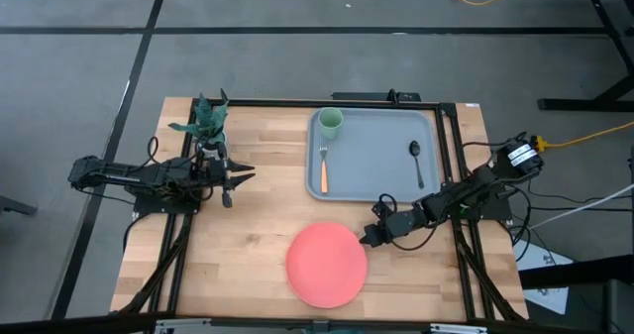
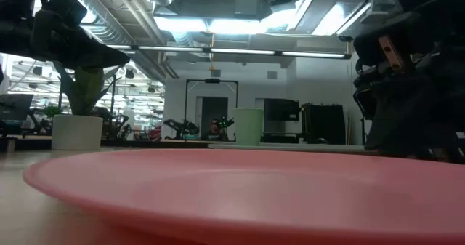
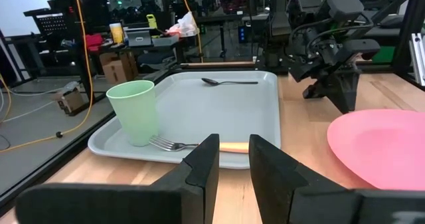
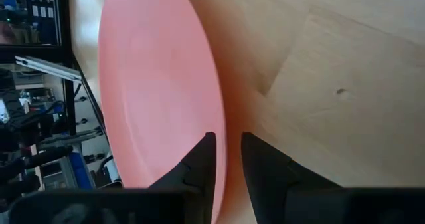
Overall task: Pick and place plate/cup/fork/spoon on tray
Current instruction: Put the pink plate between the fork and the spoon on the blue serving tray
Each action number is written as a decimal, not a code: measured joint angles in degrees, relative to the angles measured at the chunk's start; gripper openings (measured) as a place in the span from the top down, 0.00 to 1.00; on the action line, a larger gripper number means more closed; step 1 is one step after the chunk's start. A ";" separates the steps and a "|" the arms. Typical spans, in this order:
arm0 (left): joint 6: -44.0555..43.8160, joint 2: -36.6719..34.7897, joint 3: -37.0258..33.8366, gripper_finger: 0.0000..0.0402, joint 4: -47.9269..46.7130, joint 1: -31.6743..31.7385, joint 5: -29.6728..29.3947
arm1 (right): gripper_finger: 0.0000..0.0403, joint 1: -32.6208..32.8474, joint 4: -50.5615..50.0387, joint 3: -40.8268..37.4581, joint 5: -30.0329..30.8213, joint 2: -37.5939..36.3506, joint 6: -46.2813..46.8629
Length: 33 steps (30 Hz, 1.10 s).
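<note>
Cup [image 1: 330,122], fork [image 1: 323,167] & spoon [image 1: 417,162] already on tray [image 1: 376,180]; plate [image 1: 327,265] left on table. Right gripper [image 1: 369,237] at plate rim, fingers slightly apart astride it, not pinching. Left gripper [image 1: 241,177] waits nr plant figure [image 1: 207,119], narrowly open.

bright, even overhead light | ceiling glare | near plate [image 2: 240,194] blurred

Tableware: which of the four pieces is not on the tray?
The plate: it lies on the bare table beside the right gripper, while cup, fork and spoon are on the tray.
</note>
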 joint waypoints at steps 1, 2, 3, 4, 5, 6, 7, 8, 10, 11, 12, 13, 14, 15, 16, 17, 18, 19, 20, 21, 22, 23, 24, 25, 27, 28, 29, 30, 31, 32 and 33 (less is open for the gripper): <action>-0.02 0.00 0.00 0.81 0.00 -0.02 0.02 | 0.81 0.00 0.16 0.00 0.00 0.02 0.00; -0.02 0.00 0.00 0.81 0.00 -0.01 0.00 | 0.81 0.00 0.40 0.00 0.00 0.04 0.00; -0.02 0.00 0.00 0.81 0.00 0.00 0.00 | 0.81 0.00 0.46 0.00 0.00 0.07 0.00; 0.00 0.00 0.00 0.81 0.00 0.00 0.01 | 0.81 0.00 0.38 0.10 0.00 0.08 -0.04; 0.00 0.00 0.00 0.81 0.00 -0.01 0.02 | 0.81 0.00 0.33 0.30 0.00 0.30 -0.20; -0.02 0.00 0.00 0.81 0.00 0.00 0.02 | 0.81 0.00 0.36 0.67 -0.03 0.69 -0.53; -0.02 0.00 0.00 0.81 0.00 -0.02 0.02 | 0.81 0.00 0.43 1.12 -0.04 1.10 -1.36; 0.00 0.00 0.00 0.81 0.00 -0.02 0.00 | 0.81 0.00 0.43 1.62 -0.20 1.67 -2.01; -0.02 0.00 0.00 0.81 0.00 -0.02 0.01 | 0.81 -0.21 0.52 3.01 -1.12 3.13 -3.08; -0.02 0.00 0.00 0.81 0.00 -0.01 0.01 | 0.81 -0.34 0.53 3.63 -1.55 3.88 -3.41; -0.01 0.00 0.00 0.81 0.00 -0.02 0.00 | 0.81 -0.49 0.49 4.28 -2.19 4.56 -4.02; 0.00 0.00 0.00 0.81 0.00 0.00 0.00 | 0.81 -0.65 0.48 5.01 -2.64 5.24 -4.69; 0.00 -0.02 0.00 0.81 0.00 -0.02 0.00 | 0.81 -0.85 0.46 5.63 -3.14 5.81 -5.23; -0.02 0.00 0.00 0.81 0.00 -0.02 0.00 | 0.81 -1.04 0.43 6.13 -3.86 6.14 -5.74; -0.02 0.00 0.00 0.81 0.00 0.00 0.00 | 0.81 -1.25 0.41 6.60 -4.18 6.65 -5.84; 0.00 0.00 0.00 0.81 0.00 -0.02 0.00 | 0.81 -1.40 0.32 6.97 -4.55 6.93 -5.84; -0.01 0.00 0.00 0.81 0.00 -0.02 0.00 | 0.81 -1.60 0.20 7.17 -5.22 7.03 -5.88; -0.02 0.00 0.00 0.81 0.00 -0.01 0.00 | 0.81 -1.68 -0.10 7.36 -5.76 7.22 -5.84; -0.02 0.00 0.00 0.81 0.00 -0.02 0.01 | 0.81 -1.78 -0.44 7.55 -6.12 7.38 -5.82; -0.02 0.00 0.00 0.81 0.00 0.00 0.00 | 0.81 -1.93 -0.83 7.71 -6.42 7.48 -5.79; 0.00 -0.01 0.00 0.81 0.00 -0.02 0.00 | 0.81 -2.07 -1.56 7.95 -6.72 7.52 -5.79; 0.00 0.00 0.00 0.81 0.00 -0.02 0.00 | 0.81 -2.27 -2.47 8.24 -7.01 7.55 -5.71; -0.02 0.00 0.00 0.81 0.00 -0.02 0.00 | 0.81 -2.39 -3.49 8.53 -7.20 7.57 -5.64; -0.02 0.00 0.00 0.81 0.00 -0.01 0.00 | 0.81 -2.57 -4.28 8.86 -7.40 7.58 -5.67; 0.00 0.00 0.00 0.81 0.00 -0.02 0.00 | 0.81 -2.75 -4.94 9.31 -7.67 7.61 -5.68; -0.01 0.00 0.00 0.81 0.00 -0.02 0.00 | 0.81 -2.78 -5.15 9.43 -7.72 7.65 -5.68; -0.02 0.00 0.00 0.81 0.00 -0.02 0.00 | 0.81 -2.78 -5.22 9.49 -7.72 7.65 -5.72; -0.02 0.00 0.00 0.81 0.00 0.00 0.00 | 0.81 -2.78 -5.27 9.49 -7.72 7.65 -5.73; 0.00 0.00 0.00 0.81 0.00 -0.02 0.00 | 0.81 -2.78 -5.37 9.49 -7.72 7.65 -5.70; 0.00 0.00 0.00 0.81 0.00 -0.02 0.00 | 0.81 -2.78 -5.50 9.51 -7.72 7.67 -5.73; -0.02 0.00 0.00 0.81 0.00 -0.02 0.00 | 0.81 -2.78 -5.51 9.51 -7.69 7.72 -5.73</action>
